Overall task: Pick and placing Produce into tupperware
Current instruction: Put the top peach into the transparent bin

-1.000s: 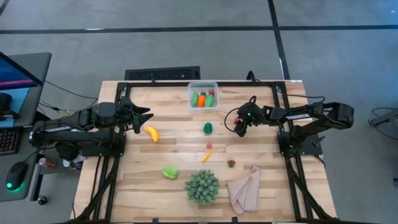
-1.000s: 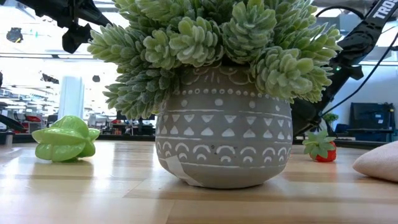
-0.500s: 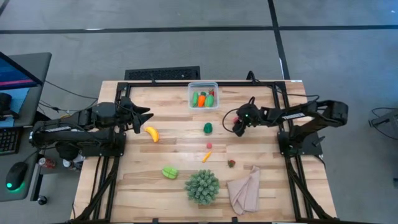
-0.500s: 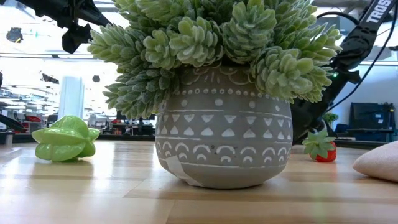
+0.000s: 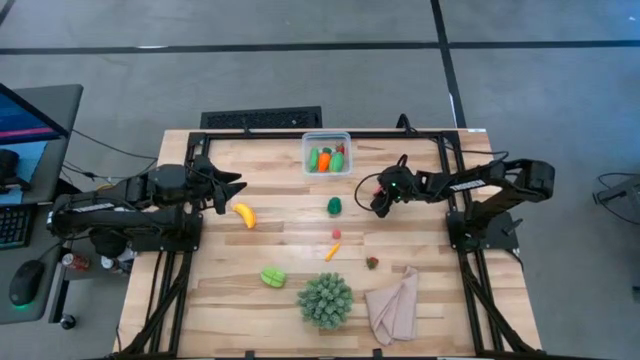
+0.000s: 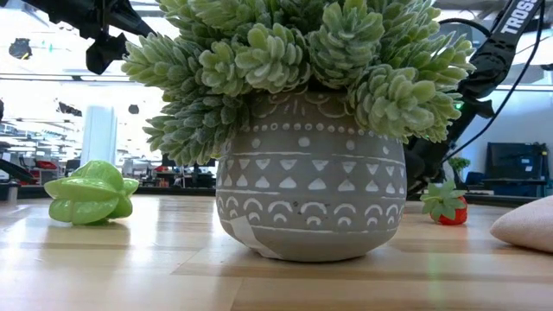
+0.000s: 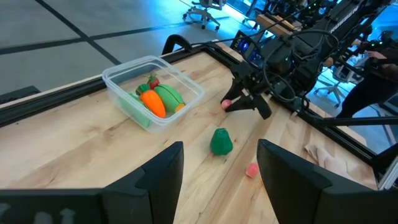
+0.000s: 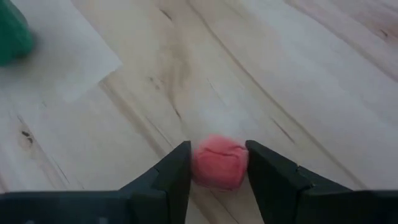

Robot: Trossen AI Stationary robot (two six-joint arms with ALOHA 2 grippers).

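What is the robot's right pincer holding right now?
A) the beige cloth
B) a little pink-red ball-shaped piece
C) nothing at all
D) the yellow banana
B: in the right wrist view the right pincer has its two dark fingers pressed on both sides of a small pink-red piece, held over the wooden table; the banana lies on the table near the left arm.

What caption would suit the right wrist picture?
Right claw shut on a small pink fruit above the wooden table.
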